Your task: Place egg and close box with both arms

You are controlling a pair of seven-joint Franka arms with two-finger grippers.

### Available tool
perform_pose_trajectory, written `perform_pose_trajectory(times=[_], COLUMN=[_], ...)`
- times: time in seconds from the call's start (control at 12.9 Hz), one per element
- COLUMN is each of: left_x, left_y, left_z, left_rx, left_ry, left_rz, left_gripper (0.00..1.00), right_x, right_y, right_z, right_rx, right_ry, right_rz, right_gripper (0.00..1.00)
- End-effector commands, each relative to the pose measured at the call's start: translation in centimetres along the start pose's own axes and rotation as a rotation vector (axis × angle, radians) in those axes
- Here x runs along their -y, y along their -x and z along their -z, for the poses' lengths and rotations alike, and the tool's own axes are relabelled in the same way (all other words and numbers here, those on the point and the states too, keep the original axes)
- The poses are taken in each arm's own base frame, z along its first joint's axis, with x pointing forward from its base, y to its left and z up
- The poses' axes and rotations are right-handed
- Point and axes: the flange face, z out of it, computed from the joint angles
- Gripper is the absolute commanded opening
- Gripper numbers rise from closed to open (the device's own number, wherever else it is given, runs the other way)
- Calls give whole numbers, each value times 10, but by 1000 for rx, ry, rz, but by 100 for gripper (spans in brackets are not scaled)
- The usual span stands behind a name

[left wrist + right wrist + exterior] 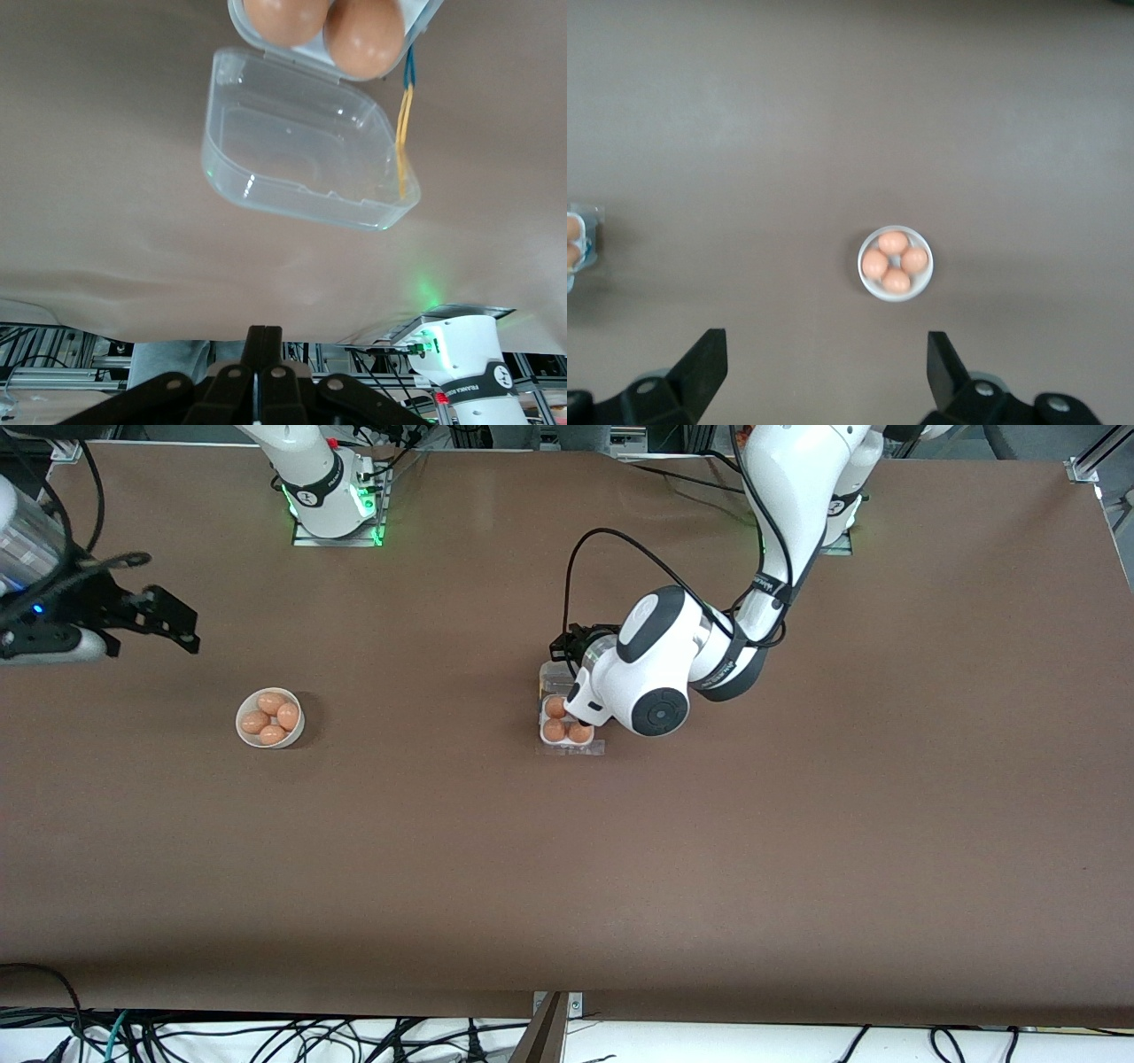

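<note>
The box lies mid-table with its clear lid swung open flat on the table, on the side farther from the front camera. Three brown eggs show in its tray; the left arm's wrist hides the remaining cell. My left gripper is shut on nothing, well above the table just past the lid's free edge. My right gripper hangs open and empty, high over the right arm's end of the table. Several more eggs sit in a white bowl.
A thin yellow and blue strand runs along one side of the open lid. The right arm's base and the left arm's base stand at the table's edge farthest from the front camera. Bare brown tabletop lies between bowl and box.
</note>
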Motion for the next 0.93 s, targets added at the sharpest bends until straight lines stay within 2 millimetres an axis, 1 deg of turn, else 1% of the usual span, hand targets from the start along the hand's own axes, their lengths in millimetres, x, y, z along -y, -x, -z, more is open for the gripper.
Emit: perform_pose_trajectory(times=[0.0, 0.08, 0.15, 0.23, 0.31, 0.46, 0.62, 0.85], left_x=[-11, -13, -17, -17, -16, -13, -15, -17], left_y=[-7, -7, -7, -13, -17, -22, -29, -37], left_z=[-16, -23, -38, -48, -50, -45, -40, -33], left_rx=[-1, -3, -1, 2, 0, -13, -103, -150], left_ry=[15, 9, -11, -28, -33, -32, -31, 1], left_rz=[26, 24, 21, 27, 26, 24, 25, 27], left_gripper=[0, 0, 0, 0, 0, 0, 0, 0], right_x=[5, 12, 15, 16, 16, 14, 14, 14], right_y=[7, 5, -3, -6, -7, -8, -12, -10], right_z=[-9, -15, -19, -23, -23, -23, -24, -25], right_rx=[23, 20, -10, -18, -24, -35, -52, -43], right_ry=[-2, -5, -7, -8, -8, -1, -3, -3], right_rz=[28, 28, 33, 39, 39, 31, 29, 17], right_gripper=[100, 100, 100, 100, 100, 100, 100, 100])
